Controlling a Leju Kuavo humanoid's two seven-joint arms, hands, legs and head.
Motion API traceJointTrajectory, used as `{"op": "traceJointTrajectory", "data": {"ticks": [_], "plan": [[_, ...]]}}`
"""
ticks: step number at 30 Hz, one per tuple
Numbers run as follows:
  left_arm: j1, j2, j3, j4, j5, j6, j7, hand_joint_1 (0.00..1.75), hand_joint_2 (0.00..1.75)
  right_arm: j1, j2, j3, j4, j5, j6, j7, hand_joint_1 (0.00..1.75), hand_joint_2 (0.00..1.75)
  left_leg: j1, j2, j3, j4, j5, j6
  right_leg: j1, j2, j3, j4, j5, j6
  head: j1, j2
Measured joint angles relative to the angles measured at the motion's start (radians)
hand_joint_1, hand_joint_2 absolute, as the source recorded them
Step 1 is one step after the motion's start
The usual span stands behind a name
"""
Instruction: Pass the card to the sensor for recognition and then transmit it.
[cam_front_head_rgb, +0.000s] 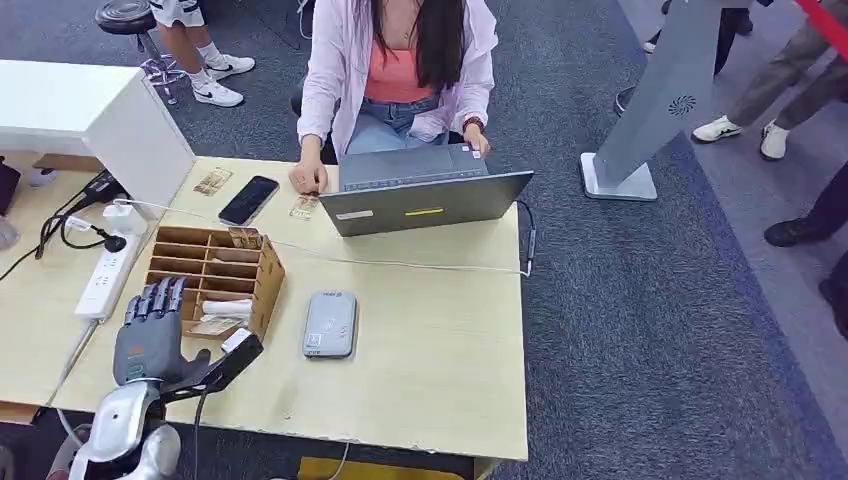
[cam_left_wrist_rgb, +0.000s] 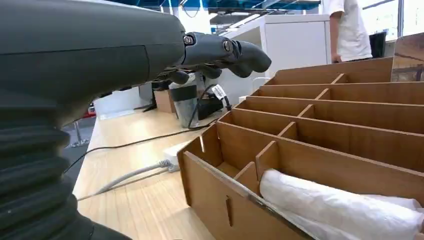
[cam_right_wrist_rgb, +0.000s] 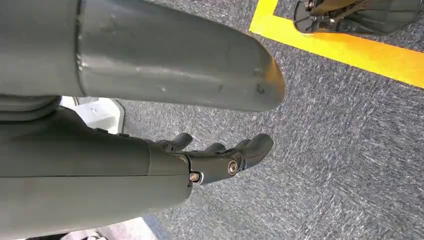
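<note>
The left hand (cam_front_head_rgb: 150, 330) hovers over the worktop (cam_front_head_rgb: 430, 330) just beside the wooden card organizer (cam_front_head_rgb: 215, 275), fingers extended and apart, holding nothing. The right hand (cam_right_wrist_rgb: 215, 160) hangs over grey carpet, fingers loosely apart and empty.

The cards sit in the organizer's slots: one stands upright in the back row (cam_front_head_rgb: 243, 238), another lies flat in the front compartment (cam_front_head_rgb: 212, 326) beside a white plastic-wrapped roll (cam_left_wrist_rgb: 340, 205). The sensor (cam_front_head_rgb: 330, 323), a flat grey rounded reader, lies near the organizer's right side.

The risk, as I judge it, is the grasp: thin, slick cards in narrow plywood compartments leave little room for thick fingers, which could snag a divider, shove the light organizer, or pinch the crinkly wrap instead. A white cable (cam_front_head_rgb: 400, 262) crossing the smooth laminate worktop beyond the reader could also be dragged.
</note>
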Motion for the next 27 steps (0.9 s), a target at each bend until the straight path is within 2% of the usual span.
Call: {"op": "traceJointTrajectory", "data": {"ticks": [27], "plan": [[-0.029,-0.017,0.007,0.021,-0.021,0.005,-0.017,0.00,1.75,-0.001,0.000,0.000,0.000,0.003,0.000,-0.003,0.00,0.00,0.000,0.000,0.000,0.000,0.000,0.000,0.000,0.000,0.000,0.000,0.000,0.000,0.000,0.000]]}}
